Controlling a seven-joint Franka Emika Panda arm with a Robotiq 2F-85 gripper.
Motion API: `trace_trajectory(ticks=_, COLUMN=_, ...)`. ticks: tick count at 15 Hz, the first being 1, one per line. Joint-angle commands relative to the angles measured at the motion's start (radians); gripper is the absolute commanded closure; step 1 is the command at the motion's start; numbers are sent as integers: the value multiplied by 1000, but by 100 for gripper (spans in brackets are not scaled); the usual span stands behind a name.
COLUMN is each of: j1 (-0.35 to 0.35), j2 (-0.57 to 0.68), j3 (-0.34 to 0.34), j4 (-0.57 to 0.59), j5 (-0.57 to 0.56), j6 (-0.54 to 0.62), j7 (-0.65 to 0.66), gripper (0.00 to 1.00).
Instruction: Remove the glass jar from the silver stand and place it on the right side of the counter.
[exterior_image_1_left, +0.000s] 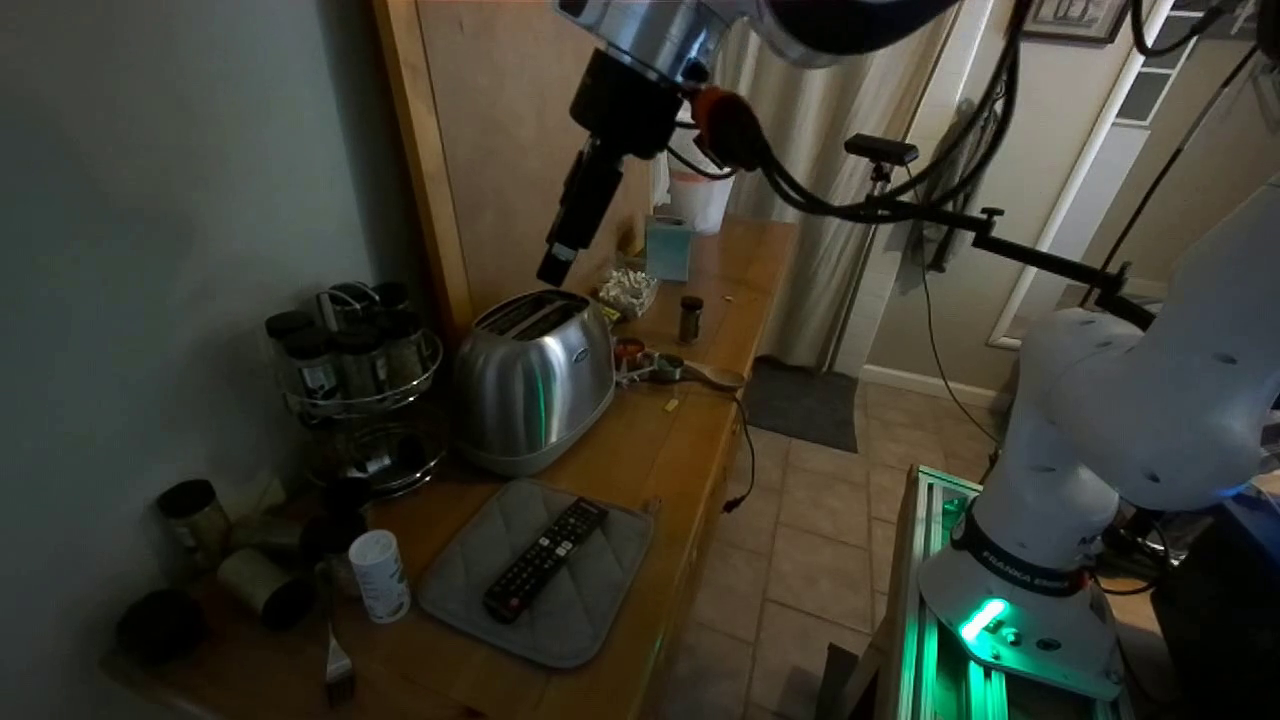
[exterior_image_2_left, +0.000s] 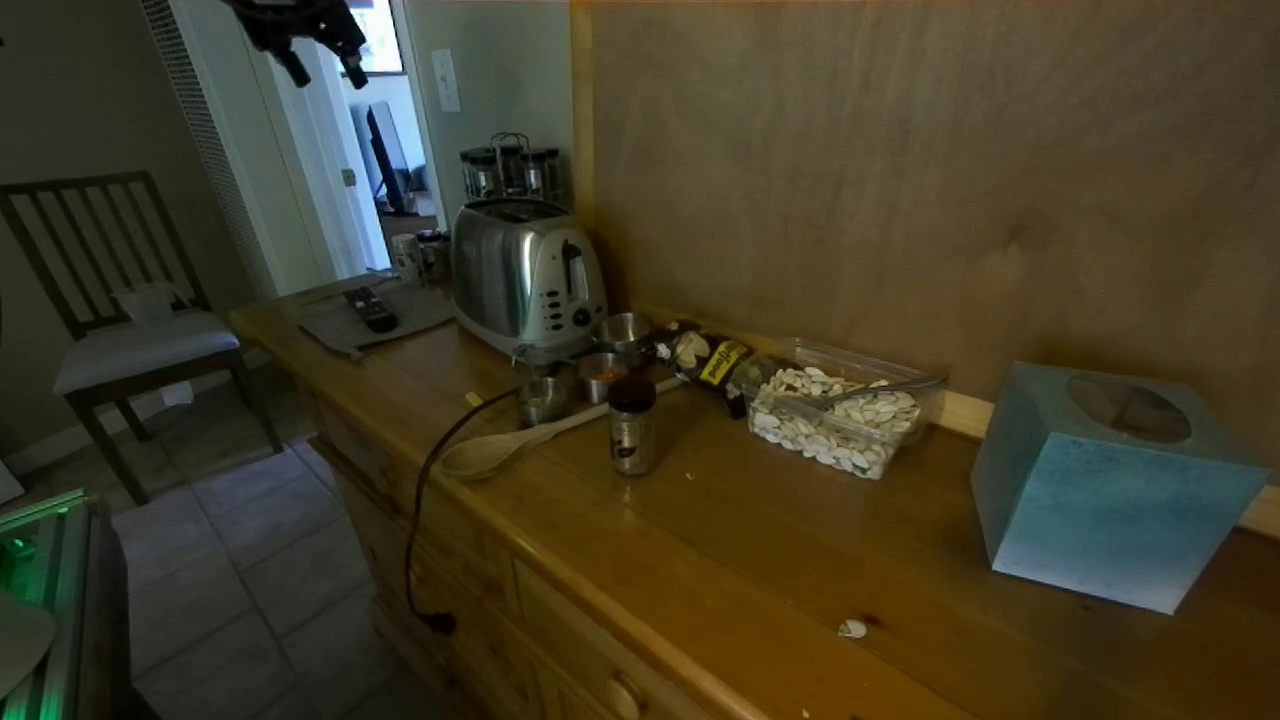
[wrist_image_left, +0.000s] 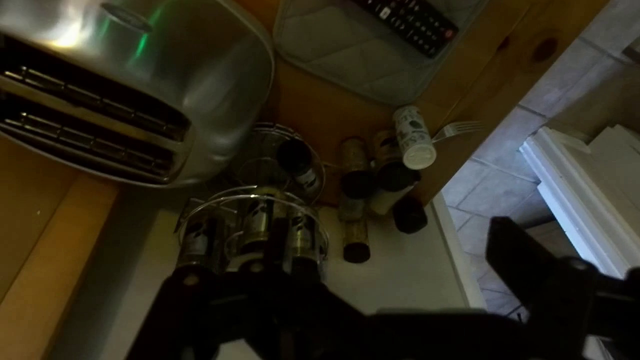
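The silver stand (exterior_image_1_left: 425, 372) is a two-tier wire rack behind the toaster; its top also shows in an exterior view (exterior_image_2_left: 510, 137) and the wrist view (wrist_image_left: 227, 194). Several dark-capped glass jars (exterior_image_1_left: 315, 375) stand on its upper tier, and a glass jar (wrist_image_left: 302, 170) leans on the lower tier. One similar glass jar (exterior_image_1_left: 690, 322) stands upright on the wooden counter (exterior_image_1_left: 655, 465), beyond the toaster; it also shows in an exterior view (exterior_image_2_left: 632, 440). My gripper (exterior_image_1_left: 557, 265) is open and empty, high above the toaster; both fingers show apart in an exterior view (exterior_image_2_left: 328, 76) and the wrist view (wrist_image_left: 390, 225).
The chrome toaster (exterior_image_1_left: 535, 385) stands beside the stand. A grey pad with a remote (exterior_image_1_left: 545, 560), a white bottle (exterior_image_1_left: 380, 577), a fork (exterior_image_1_left: 338, 660) and loose jars (exterior_image_1_left: 265, 585) lie nearby. Measuring cups (exterior_image_2_left: 602, 372), a wooden spoon (exterior_image_2_left: 490, 452), a seed box (exterior_image_2_left: 840, 410) and a tissue box (exterior_image_2_left: 1110, 490) lie farther along.
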Motion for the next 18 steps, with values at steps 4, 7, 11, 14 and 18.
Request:
trace_trajectory(ticks=4, j1=27, j2=170, j3=-75, j4=88, j5=61, j6=125, j7=-286, gripper=0)
trace_trajectory(ticks=7, j1=32, j2=233, j3=-74, j4=91, j5=124, j6=192, j7=-385, gripper=0)
trace_trajectory(ticks=11, j1=10, j2=282, j3=-56, j4=75, j5=130, j6=317, j7=-457, gripper=0)
trace_trajectory(ticks=14, j1=4, j2=306, j3=-53, j4=77, j5=171, j6=389, j7=-476, gripper=0)
trace_trajectory(ticks=18, j1=-5, j2=295, j3=-43, j4=61, j5=137, j6=377, j7=-440, gripper=0)
